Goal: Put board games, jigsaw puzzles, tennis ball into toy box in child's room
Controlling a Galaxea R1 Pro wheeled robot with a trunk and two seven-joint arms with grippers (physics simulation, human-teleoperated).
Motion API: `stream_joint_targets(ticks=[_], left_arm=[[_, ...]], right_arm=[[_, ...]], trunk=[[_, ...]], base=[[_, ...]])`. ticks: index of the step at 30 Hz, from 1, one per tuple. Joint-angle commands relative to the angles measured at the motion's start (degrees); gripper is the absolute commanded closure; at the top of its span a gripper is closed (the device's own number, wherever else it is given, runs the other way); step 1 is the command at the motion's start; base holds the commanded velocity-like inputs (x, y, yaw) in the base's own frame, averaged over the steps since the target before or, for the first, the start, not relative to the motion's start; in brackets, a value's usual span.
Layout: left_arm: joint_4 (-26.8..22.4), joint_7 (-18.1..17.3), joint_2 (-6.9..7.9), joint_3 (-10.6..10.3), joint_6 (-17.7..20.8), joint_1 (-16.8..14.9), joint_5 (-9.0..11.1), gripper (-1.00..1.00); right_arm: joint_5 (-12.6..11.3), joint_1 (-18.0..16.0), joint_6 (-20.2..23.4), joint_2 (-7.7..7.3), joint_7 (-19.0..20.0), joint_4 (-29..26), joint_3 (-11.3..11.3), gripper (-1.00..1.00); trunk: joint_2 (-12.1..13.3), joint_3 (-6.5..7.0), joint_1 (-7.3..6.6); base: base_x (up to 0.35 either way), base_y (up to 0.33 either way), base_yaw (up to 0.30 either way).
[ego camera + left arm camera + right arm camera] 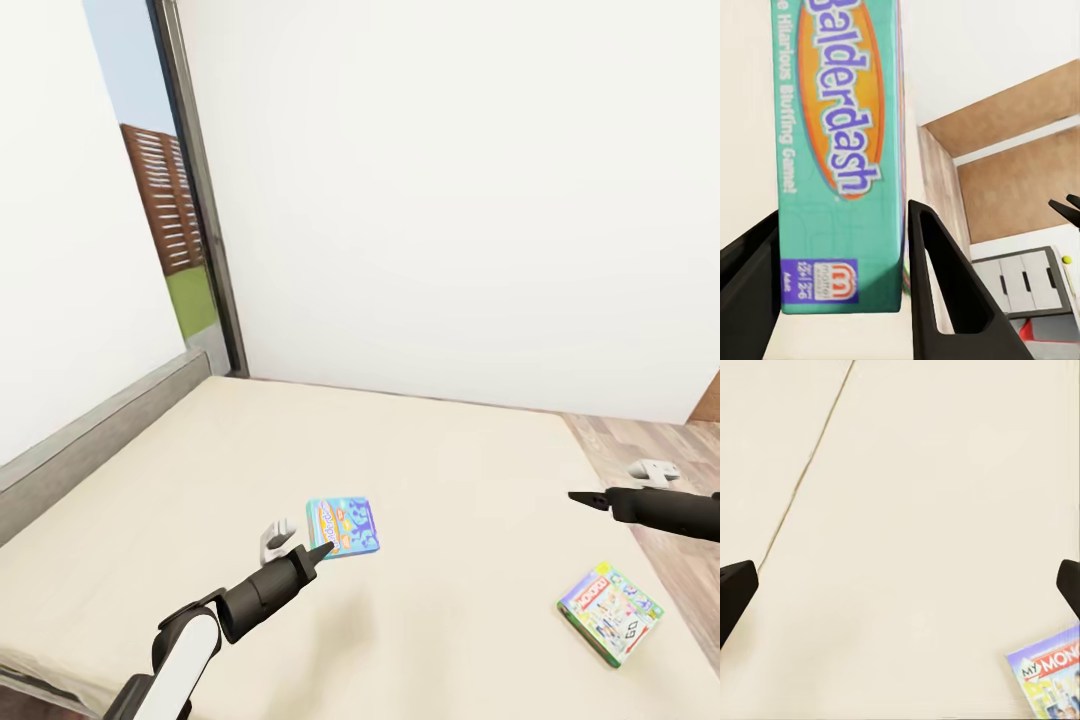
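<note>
Clearly, your left tool [844,300] held the Balderdash box [343,527] up off the bed [180,480]; its fingers were already closed on it. Your right tool [588,498], open, hovered beside the Monopoly box [609,612].

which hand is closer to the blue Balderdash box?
Left. The left hand is at the blue box's near edge, its fingers closed on it. The right hand hovers open far across the bed, nearer the Monopoly box.
</note>
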Motion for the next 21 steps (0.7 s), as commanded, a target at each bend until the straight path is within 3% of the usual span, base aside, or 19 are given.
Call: stream_joint_targets(ticks=[1,21], left_arm=[[-0.02,0.00,0.03,0.01,0.17,-0.03,0.13,1.00],[0.07,0.17,0.01,-0.01,0.12,-0.05,0.12,1.00]], right_arm=[[-0.40,-0.05,0.45,0.00,-0.18,0.00,-0.05,-1.00],[-0.39,-0.06,0.51,0.00,-0.38,0.00,-0.10,-1.00]], trunk=[[0.39,0.18,-0.23],[8.41,4.83,-4.62]], base=[[0.000,0.000,-0.205],[0.000,0.000,-0.227]])
